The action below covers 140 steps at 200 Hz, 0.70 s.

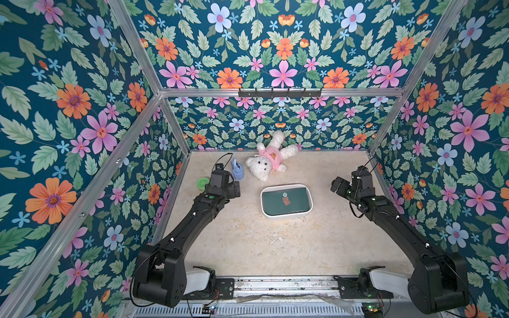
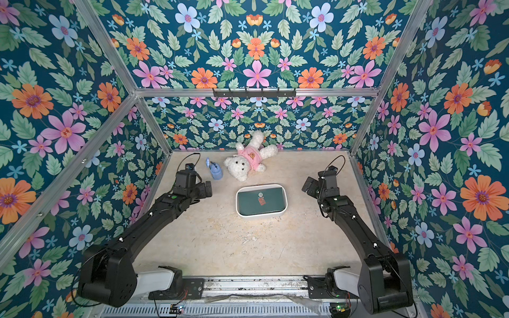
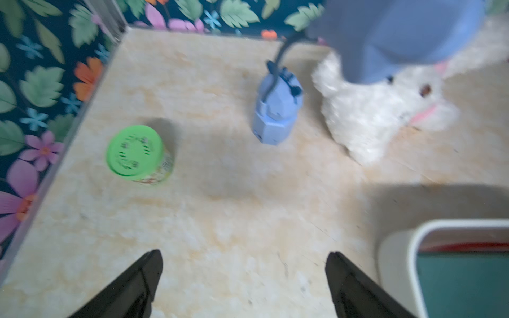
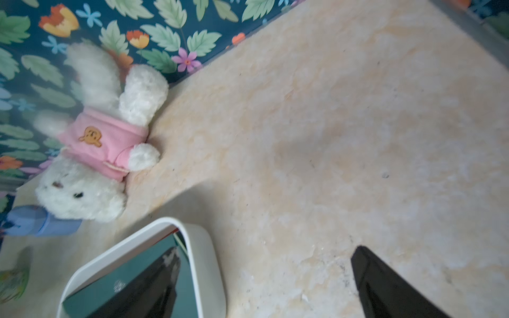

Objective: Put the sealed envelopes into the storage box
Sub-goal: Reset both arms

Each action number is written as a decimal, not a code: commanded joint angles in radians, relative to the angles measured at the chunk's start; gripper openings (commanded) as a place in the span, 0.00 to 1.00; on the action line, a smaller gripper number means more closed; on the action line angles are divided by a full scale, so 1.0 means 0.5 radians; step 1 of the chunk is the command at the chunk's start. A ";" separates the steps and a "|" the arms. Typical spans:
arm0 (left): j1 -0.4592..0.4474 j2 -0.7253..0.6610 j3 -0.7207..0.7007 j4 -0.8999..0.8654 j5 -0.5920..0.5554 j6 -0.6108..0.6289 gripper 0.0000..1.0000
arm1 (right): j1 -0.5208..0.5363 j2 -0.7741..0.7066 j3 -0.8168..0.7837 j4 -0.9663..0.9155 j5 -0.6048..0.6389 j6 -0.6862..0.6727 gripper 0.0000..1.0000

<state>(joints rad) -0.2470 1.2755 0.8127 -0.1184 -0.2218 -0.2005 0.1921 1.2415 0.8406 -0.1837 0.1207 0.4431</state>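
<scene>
The storage box [image 1: 286, 186] [image 2: 261, 186], a shallow white tub, sits mid-table in both top views. A dark green sealed envelope [image 1: 275, 203] [image 2: 253, 205] lies flat on top inside it, seal sticker up. A red edge [image 3: 462, 246] of another envelope shows beneath the green one [image 3: 462, 286]. My left gripper [image 1: 234, 190] [image 3: 245, 253] hangs open and empty left of the box [image 3: 413, 261], over bare table. My right gripper [image 1: 337, 184] [image 4: 267, 249] is open and empty at the box's right side. Both of its fingers are over the table outside the rim [image 4: 203, 261].
A white teddy in a pink shirt [image 1: 271, 161] [image 4: 104, 143] lies at the back wall. A small blue bottle [image 1: 237, 170] [image 3: 275, 110] stands left of it. A green-lidded jar [image 1: 203, 183] [image 3: 135, 150] is near the left wall. Floral walls close three sides.
</scene>
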 commanded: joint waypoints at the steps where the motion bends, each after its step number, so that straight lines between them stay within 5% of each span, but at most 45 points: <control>1: 0.121 0.007 -0.210 0.658 -0.172 0.268 0.99 | -0.034 0.048 -0.015 0.209 0.228 -0.045 0.99; 27: 0.218 0.225 -0.386 1.026 -0.317 0.400 0.99 | -0.041 0.101 -0.077 0.401 0.403 -0.073 0.99; 76: 0.332 0.477 -0.768 1.985 0.011 0.461 0.99 | -0.041 0.117 -0.320 0.772 0.541 -0.329 0.99; 111: 0.490 0.569 -0.835 2.177 0.404 0.388 0.99 | -0.061 0.077 -0.543 1.096 0.749 -0.578 0.99; 140: 0.494 0.672 -1.040 2.700 0.419 0.394 0.99 | -0.161 -0.018 -0.837 1.540 0.773 -0.592 0.99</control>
<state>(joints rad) -0.0013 1.5703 0.3485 0.9474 -0.0891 0.0013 0.1425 1.2587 0.5087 0.3416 0.4561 0.1928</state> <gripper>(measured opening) 0.995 0.993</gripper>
